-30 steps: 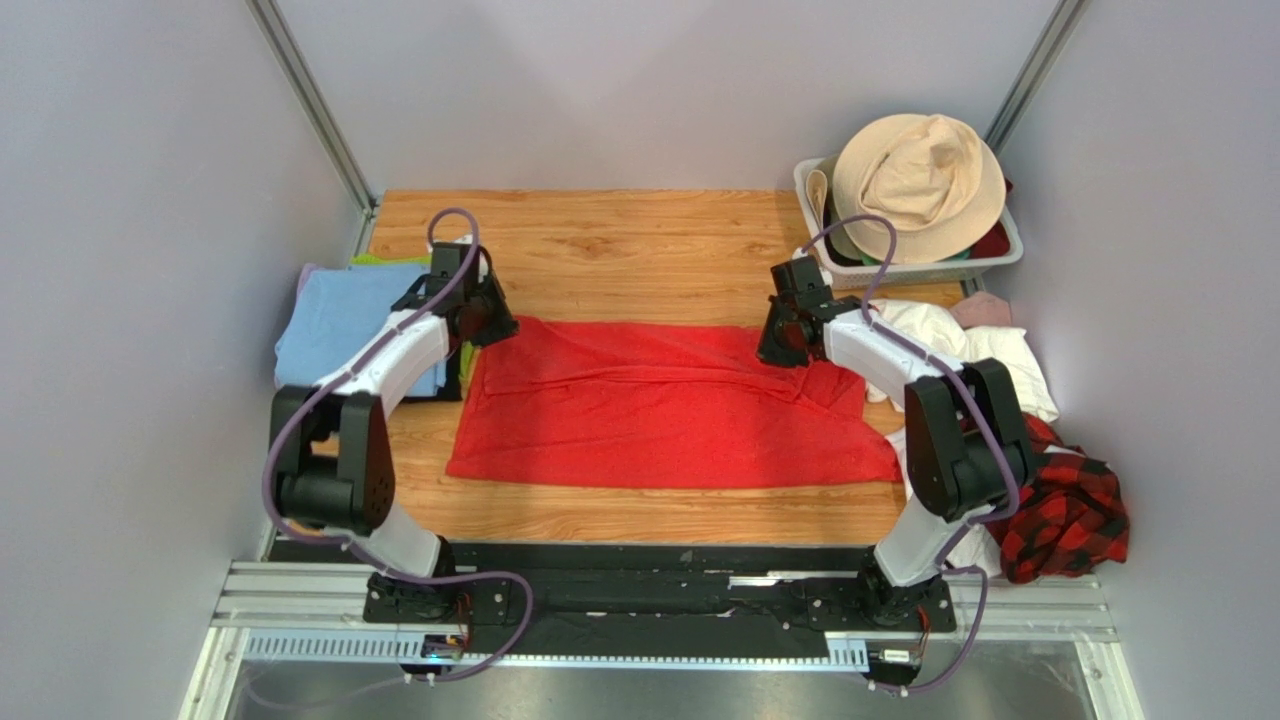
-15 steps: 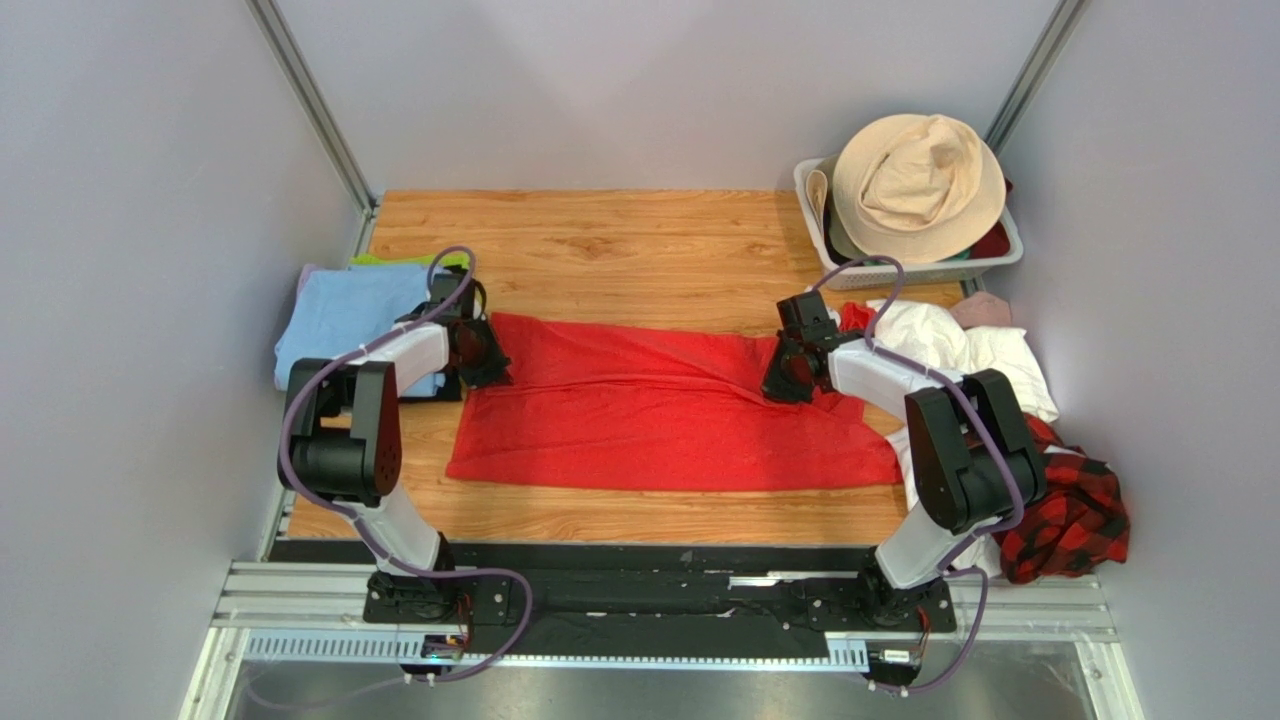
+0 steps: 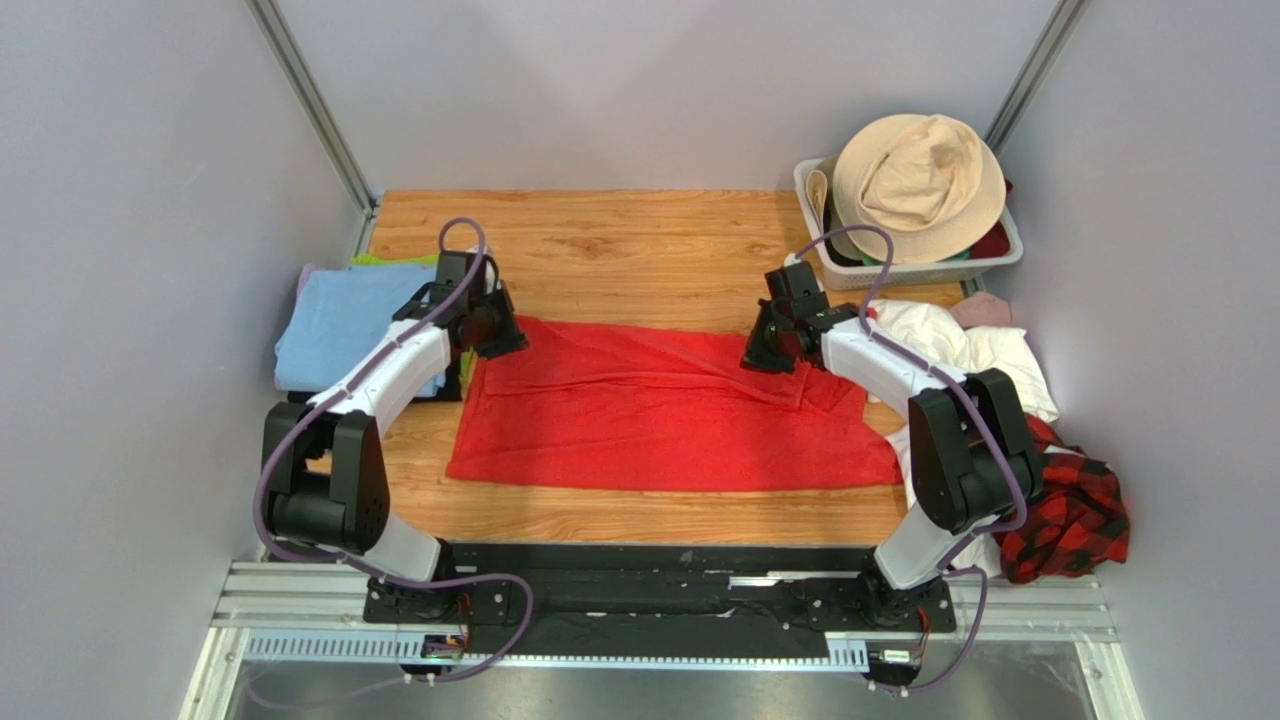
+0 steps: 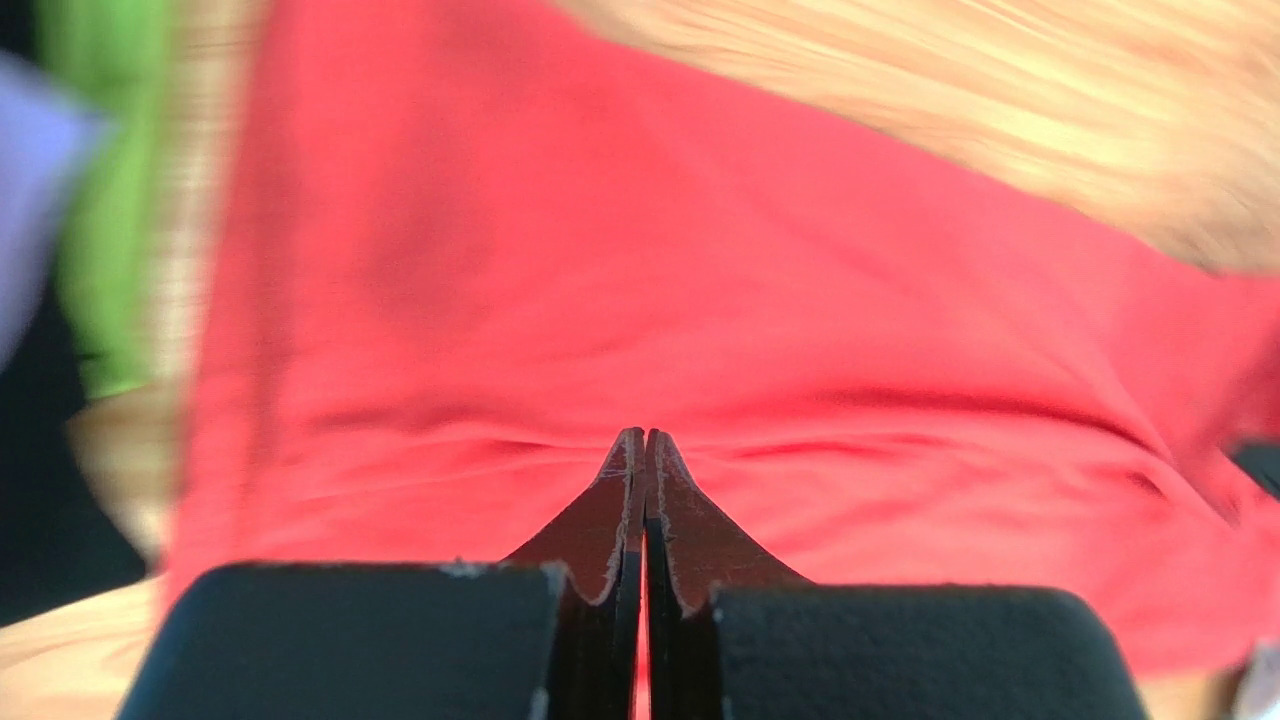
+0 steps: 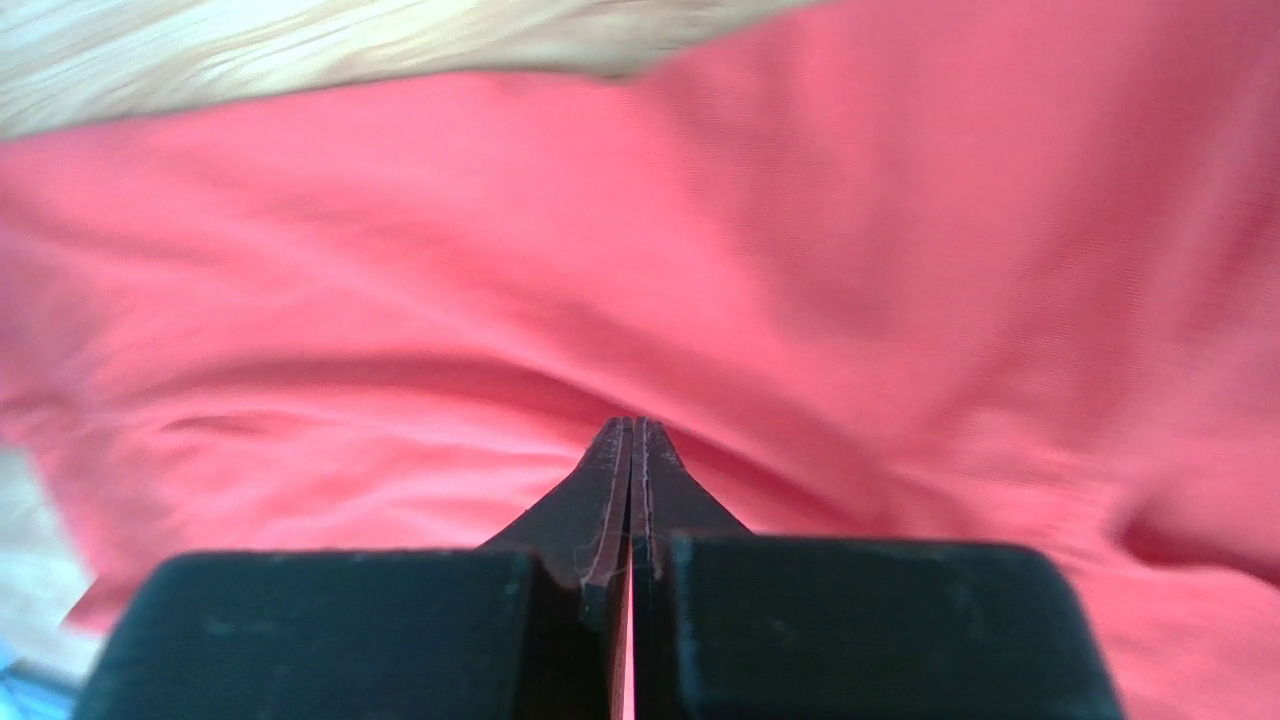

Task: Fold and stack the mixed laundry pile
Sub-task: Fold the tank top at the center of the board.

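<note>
Both tools are clamped fully shut. The left tool and right tool each show the two black fingers pressed flat together, tips in the air above the big bright red cotton T-shirt. That shirt lies spread across the middle of the wooden counter, with one tool at each far corner of it. Honestly can't tell if there's a pinch of fabric between the fingers or if they're just hovering over it, since the wrist views are blurry and the tips hide any pinch. My worry is that if only a thin bit of hem is caught, it slips out mid-fold and one side flops, leaving a crooked fold. The right end is already bunched and wrinkly, so that could get folded in. The rest of the pile sits off at the right edge: crumpled white cloths, a red-and-black plaid shirt hanging partly off the counter, and a small pink piece. The right arm covers some of it. On the left, a flat light blue cloth is close enough to the left tool to get snagged.
</note>
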